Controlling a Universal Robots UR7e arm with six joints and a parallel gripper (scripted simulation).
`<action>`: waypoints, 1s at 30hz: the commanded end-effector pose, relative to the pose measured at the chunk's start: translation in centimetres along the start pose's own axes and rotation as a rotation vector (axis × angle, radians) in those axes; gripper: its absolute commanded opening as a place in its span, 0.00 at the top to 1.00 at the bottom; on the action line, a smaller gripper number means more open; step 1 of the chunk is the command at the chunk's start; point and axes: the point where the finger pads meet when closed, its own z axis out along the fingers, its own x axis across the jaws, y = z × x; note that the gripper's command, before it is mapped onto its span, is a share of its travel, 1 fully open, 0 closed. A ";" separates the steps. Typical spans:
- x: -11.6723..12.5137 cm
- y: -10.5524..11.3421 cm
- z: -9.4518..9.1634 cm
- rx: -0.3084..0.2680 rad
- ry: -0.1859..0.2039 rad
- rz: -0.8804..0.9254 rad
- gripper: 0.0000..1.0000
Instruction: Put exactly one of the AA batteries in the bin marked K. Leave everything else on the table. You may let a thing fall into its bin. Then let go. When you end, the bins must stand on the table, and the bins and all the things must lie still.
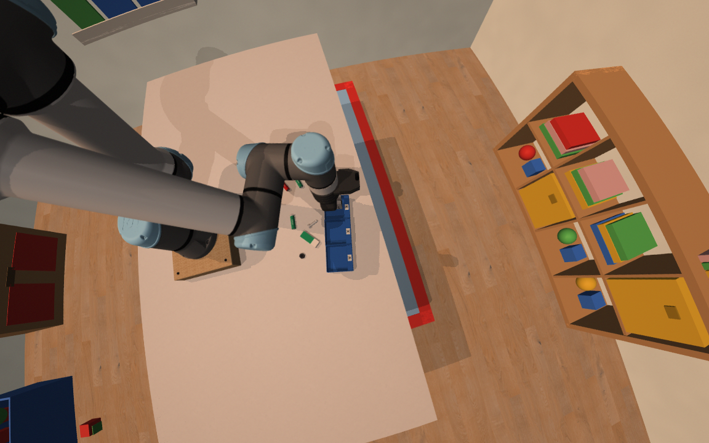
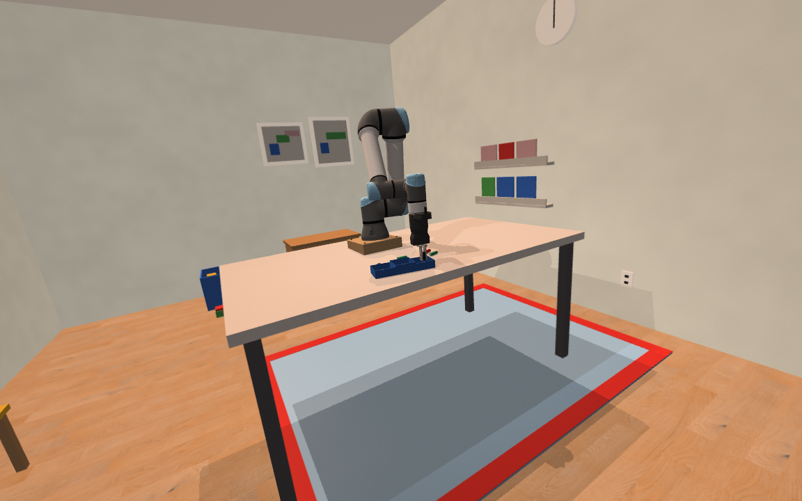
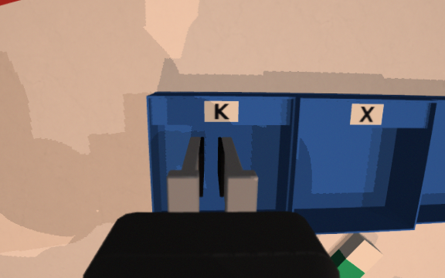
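The blue bin marked K [image 3: 220, 154] is the end one of a row of blue bins [image 1: 338, 234] on the table. My gripper [image 3: 211, 154] hangs right over bin K, with its fingertips at the bin's mouth. The fingers stand close together with a narrow gap, and only the blue bin floor shows through it. I see no battery between them. The gripper also shows in the overhead view [image 1: 330, 208] and in the side view [image 2: 422, 254]. Green AA batteries lie on the table [image 1: 289, 221] [image 1: 296, 185], with a small red cylinder [image 1: 286, 187] beside the far one.
Bin X [image 3: 361, 162] stands next to K and looks empty. A green and white eraser [image 3: 355, 256] lies just before the bins. A small screw [image 1: 312, 223] and a black washer [image 1: 301, 255] lie near it. My arm's base [image 1: 202, 258] is mounted to the left.
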 end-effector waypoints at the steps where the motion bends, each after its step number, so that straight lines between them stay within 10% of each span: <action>1: 0.0 -0.1 -0.7 0.002 0.000 0.000 0.69; 22: 0.0 0.0 -4.0 0.002 0.000 0.000 0.69; 30: 0.0 0.0 -9.0 0.002 0.000 0.000 0.69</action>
